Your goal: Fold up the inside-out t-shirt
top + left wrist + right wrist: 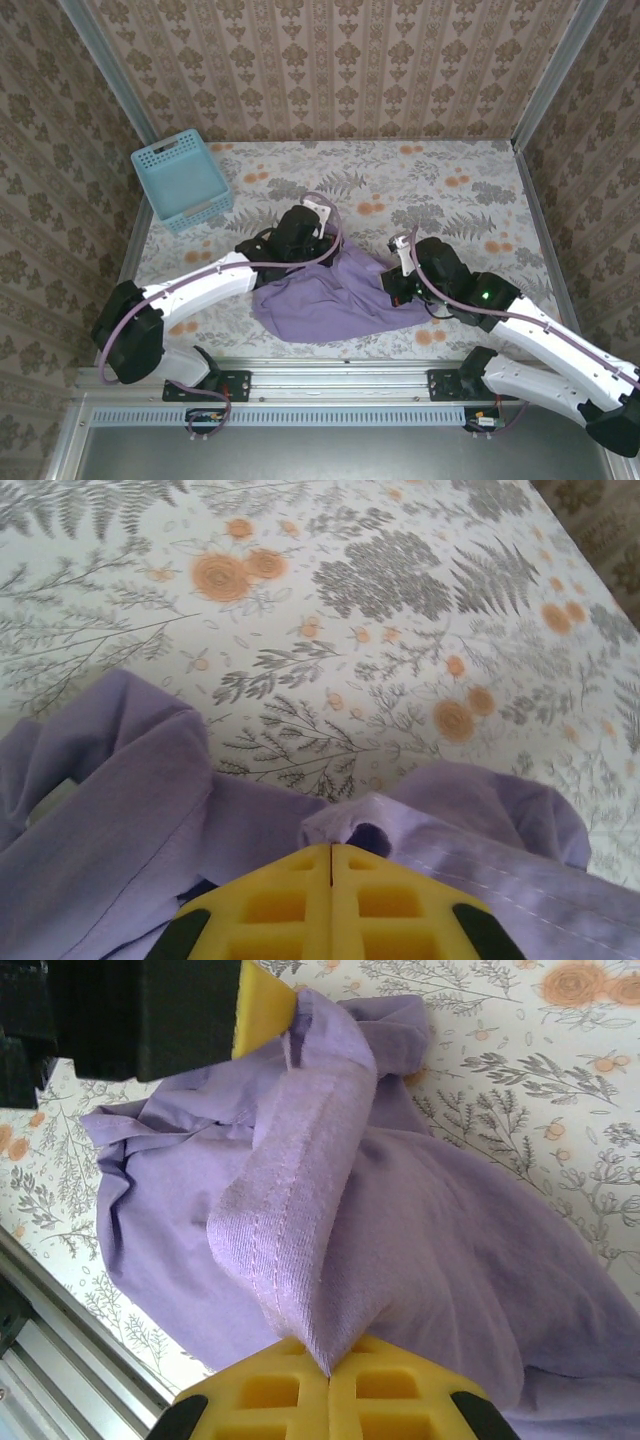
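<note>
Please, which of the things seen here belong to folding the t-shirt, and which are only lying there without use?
Belonging to the job:
- purple t-shirt, bunched up at the near edge
- left tool, shut on its cloth
- right tool, shut on its cloth

Only lying about:
- light-blue basket, at the far left corner of the flowered table, apart from the shirt

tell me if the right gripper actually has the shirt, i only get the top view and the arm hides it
Observer: Yes. The right wrist view has the right gripper shut on a fold of the shirt.
Operator: and the left one
Observer: The left gripper is shut too, with bunched shirt cloth at its tips.
Operator: same part of the shirt or not
Observer: Same strip. A stitched hem runs from the right gripper up to the left one.
</note>
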`<state>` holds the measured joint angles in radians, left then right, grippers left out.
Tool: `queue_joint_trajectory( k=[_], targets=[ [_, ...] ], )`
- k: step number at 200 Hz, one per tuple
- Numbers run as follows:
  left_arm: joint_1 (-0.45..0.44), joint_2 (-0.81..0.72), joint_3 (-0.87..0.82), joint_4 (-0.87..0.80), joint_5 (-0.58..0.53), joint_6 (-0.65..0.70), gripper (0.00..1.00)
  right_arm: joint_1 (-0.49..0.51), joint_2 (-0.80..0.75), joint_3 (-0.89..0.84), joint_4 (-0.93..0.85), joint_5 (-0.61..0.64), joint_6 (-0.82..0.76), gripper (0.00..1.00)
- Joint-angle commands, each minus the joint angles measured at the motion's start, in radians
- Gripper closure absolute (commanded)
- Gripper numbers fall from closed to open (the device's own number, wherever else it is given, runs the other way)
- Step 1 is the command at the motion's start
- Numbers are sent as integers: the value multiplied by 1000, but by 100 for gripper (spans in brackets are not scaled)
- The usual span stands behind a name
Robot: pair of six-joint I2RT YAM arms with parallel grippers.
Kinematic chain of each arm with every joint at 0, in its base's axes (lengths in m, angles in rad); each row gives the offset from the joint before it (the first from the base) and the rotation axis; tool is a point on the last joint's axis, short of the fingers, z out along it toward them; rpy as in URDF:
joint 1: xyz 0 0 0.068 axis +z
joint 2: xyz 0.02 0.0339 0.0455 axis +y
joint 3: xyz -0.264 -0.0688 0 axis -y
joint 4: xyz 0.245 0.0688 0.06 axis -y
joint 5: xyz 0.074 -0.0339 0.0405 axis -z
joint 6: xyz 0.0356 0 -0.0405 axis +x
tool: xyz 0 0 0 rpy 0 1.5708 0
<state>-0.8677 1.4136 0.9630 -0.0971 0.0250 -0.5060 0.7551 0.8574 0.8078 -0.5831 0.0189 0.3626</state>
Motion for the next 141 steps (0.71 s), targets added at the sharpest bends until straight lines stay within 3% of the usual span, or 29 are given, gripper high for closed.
queue_joint_trajectory(
  k=[1,41,69,82,95,107,131,141],
  targets=[
    [13,-31,29,-22,-33,-3,100,-6,-33,1,-45,66,-26,100],
    [24,-121,36,-45,-41,16,100,-24,-38,13,-77,173,10,100],
    [25,-222,6,-37,-58,5,100,-120,-39,21,-110,203,60,100],
    [24,-230,-24,25,-1,-8,100,-153,-51,19,-122,250,85,100],
    [25,-178,-4,36,103,-5,94,-163,-72,13,-115,301,85,100],
    [14,-131,24,-14,130,0,90,-171,-87,18,-119,328,95,100],
    [8,-146,-21,-117,-18,7,65,-179,-112,32,-152,378,116,100],
    [11,-151,-35,-185,-91,37,60,-181,-121,33,-168,402,126,100]
  ],
)
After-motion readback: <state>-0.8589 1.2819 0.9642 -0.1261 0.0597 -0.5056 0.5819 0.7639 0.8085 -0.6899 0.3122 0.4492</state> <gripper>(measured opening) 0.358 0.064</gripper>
